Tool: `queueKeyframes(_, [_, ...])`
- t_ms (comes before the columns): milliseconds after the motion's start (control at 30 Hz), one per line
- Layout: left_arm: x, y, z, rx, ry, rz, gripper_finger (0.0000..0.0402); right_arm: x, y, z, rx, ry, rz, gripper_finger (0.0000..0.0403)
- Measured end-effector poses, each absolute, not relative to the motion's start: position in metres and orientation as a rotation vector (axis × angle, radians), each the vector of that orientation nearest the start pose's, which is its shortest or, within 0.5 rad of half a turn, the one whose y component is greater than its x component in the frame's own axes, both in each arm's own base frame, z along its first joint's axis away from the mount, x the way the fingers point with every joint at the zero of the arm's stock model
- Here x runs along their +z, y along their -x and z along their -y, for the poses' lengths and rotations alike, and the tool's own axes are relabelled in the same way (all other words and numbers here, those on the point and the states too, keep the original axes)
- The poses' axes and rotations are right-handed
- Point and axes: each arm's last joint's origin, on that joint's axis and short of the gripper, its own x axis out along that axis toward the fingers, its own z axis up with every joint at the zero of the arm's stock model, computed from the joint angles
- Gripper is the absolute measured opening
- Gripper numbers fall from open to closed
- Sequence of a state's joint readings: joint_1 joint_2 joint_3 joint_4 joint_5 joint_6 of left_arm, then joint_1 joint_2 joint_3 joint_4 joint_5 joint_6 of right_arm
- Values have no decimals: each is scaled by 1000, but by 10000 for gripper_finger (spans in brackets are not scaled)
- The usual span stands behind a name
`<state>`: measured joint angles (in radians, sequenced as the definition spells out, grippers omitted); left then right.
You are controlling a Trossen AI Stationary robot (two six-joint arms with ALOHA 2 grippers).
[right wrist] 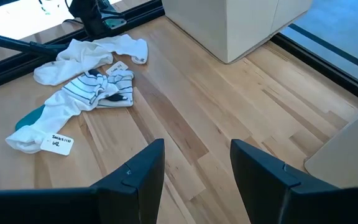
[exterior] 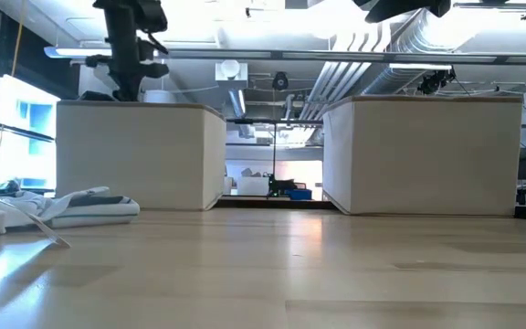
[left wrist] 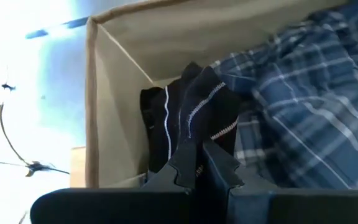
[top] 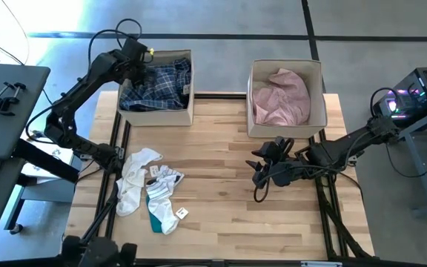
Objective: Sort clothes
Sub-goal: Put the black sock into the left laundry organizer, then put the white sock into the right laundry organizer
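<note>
My left gripper [top: 136,56] hangs over the far left corner of the left beige box [top: 154,115] and is shut on black striped socks [left wrist: 191,112]. A blue-white plaid shirt [top: 158,83] lies in that box. A pale pink shirt [top: 280,98] lies in the right beige box [top: 284,130]. White and teal socks [top: 151,189] lie in a loose heap on the table at the near left, and they also show in the right wrist view [right wrist: 82,93]. My right gripper [right wrist: 197,155] is open and empty above the table's middle right [top: 260,167]. My left gripper pinches the black striped socks by their upper end [left wrist: 195,142] between its two shut fingers, coming from above. The socks hang below the fingers inside the box's corner, next to the plaid shirt [left wrist: 303,106]. Whether their lower end rests on the box floor is hidden.
The two boxes stand side by side at the table's far edge with a gap between them [exterior: 272,183]. Bare wood [top: 221,200] lies between the sock heap and my right gripper. A dark stand [top: 6,111] is off the table's left.
</note>
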<state>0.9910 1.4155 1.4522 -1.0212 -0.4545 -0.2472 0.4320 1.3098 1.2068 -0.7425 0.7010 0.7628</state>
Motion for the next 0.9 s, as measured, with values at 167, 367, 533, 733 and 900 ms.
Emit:
queueKeyframes(167, [353,-133,-245,1491,488,-808,21,326,-245,-92,-498,-271,-567,172])
queueKeyframes(367, [354,-127,-251,1461,515,-769,92,326,-245,-92,-498,-271,-567,172])
queueKeyframes(533, [354,-124,-250,1439,577,-742,156,326,-245,-92,-498,-271,-567,172])
queueKeyframes(733, [369,-129,-226,1357,525,-734,182,326,-245,-92,-498,-271,-567,172])
queueKeyframes(900, [394,-147,-171,1165,386,-680,161,326,-245,-92,-504,-265,-562,172])
